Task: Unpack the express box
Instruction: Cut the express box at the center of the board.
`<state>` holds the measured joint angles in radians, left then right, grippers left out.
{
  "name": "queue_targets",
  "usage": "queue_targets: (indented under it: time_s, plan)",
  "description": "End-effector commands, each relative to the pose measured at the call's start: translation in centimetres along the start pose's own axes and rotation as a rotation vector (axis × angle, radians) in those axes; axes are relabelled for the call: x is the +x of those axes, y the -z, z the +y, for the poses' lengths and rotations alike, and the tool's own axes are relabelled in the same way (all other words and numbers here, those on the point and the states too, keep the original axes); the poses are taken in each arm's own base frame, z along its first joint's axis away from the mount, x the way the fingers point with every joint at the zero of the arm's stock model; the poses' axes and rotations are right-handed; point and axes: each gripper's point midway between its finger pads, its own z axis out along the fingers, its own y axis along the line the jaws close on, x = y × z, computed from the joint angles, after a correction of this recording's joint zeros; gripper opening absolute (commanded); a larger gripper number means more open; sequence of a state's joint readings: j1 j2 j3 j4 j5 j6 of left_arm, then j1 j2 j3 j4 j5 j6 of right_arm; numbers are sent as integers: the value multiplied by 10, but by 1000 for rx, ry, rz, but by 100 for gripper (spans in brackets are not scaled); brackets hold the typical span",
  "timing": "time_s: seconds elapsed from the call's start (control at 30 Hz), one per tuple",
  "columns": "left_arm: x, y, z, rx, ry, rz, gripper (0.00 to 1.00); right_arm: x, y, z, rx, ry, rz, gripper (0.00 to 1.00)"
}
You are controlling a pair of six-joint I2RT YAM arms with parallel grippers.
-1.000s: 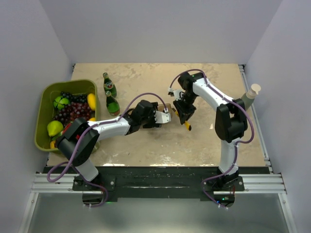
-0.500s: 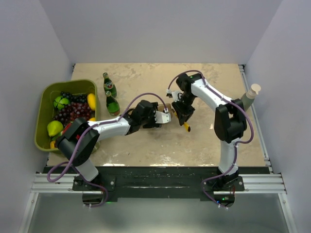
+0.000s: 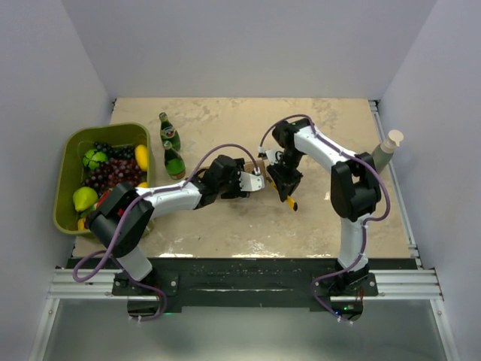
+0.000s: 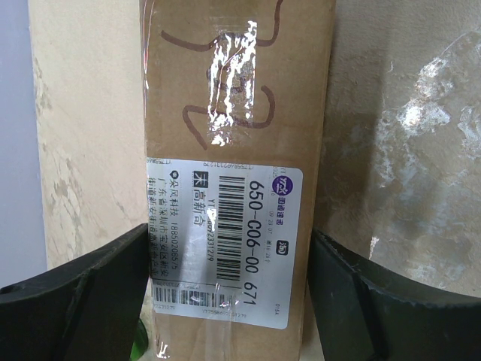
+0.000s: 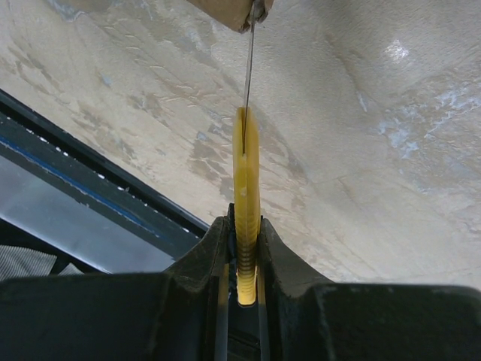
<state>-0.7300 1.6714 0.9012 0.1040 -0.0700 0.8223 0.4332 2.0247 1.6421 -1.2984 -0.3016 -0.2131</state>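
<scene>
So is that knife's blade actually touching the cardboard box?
Touching. In the right wrist view the blade of the yellow knife runs straight into the corner of the express box.

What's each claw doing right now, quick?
Left claw: closed on the box, a finger against each long side.
Right claw: closed on the yellow knife, blade at the box's corner.

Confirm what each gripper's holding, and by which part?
Left gripper grips the box across its long sides, at the label. Right gripper pinches the knife by its yellow handle, blade out.
</scene>
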Motion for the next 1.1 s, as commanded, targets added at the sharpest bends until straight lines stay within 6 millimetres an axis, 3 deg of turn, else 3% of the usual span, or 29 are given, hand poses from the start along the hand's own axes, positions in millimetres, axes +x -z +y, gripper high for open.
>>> queue_targets:
  time_s: [0.0, 0.17, 0.23, 0.27, 0.3, 0.33, 0.37, 0.4, 0.43, 0.47, 0.53, 0.57, 0.6, 0.63, 0.77, 0.87, 0.9, 0.97, 1.0, 1.07]
  plan:
    - [7, -7, -20, 60, 21, 21, 0, 14, -8, 9, -40, 18, 83, 0]
    - [9, -6, -25, 86, 53, 34, 0, 9, 11, 4, 24, 39, 21, 0]
    - [9, -6, -28, 120, 85, 30, 0, -2, 51, -7, 97, 41, -130, 0]
    - [8, -4, -39, 179, 101, 25, 0, -10, 68, -10, 103, 35, -198, 0]
    - [6, -5, -41, 191, 133, 29, 0, -15, 89, -25, 111, -8, -280, 0]
    - [-11, -6, -29, 177, 239, 10, 0, -25, 118, -27, 133, -16, -386, 0]
    - [-13, -3, -38, 261, 309, 23, 0, -31, 133, -32, 149, -20, -447, 0]
    - [-33, -11, -22, 273, 438, 7, 0, -34, 145, -38, 159, -32, -485, 0]
    - [-34, -14, -17, 309, 526, 15, 0, -40, 158, -38, 171, -23, -527, 0]
    - [-44, -9, -28, 428, 619, 6, 0, -42, 164, -40, 184, -20, -546, 0]
    - [-64, -16, -18, 518, 872, -20, 0, -42, 176, -43, 226, -16, -582, 0]
    - [-91, -9, -20, 637, 911, -138, 10, -41, 180, -45, 249, -16, -589, 0]
    - [-104, -6, -15, 660, 974, -166, 60, -40, 182, -47, 267, -6, -593, 0]
    - [-112, -5, -11, 655, 993, -182, 99, -36, 182, -50, 285, -10, -588, 0]
    - [-129, 12, 13, 633, 989, -257, 100, -16, 191, -52, 345, -16, -596, 0]
    - [-115, 35, 47, 573, 987, -306, 100, 12, 153, -54, 322, -58, -479, 0]
    - [-105, 39, 55, 537, 951, -308, 100, 27, 125, -54, 289, -89, -405, 0]
    - [-68, 46, 80, 367, 935, -225, 96, 34, 106, -48, 238, -97, -387, 0]
    - [-41, 45, 77, 325, 950, -170, 91, 41, 90, -46, 210, -116, -354, 0]
    - [-16, 52, 81, 232, 975, -109, 79, 40, 80, -48, 194, -122, -334, 0]
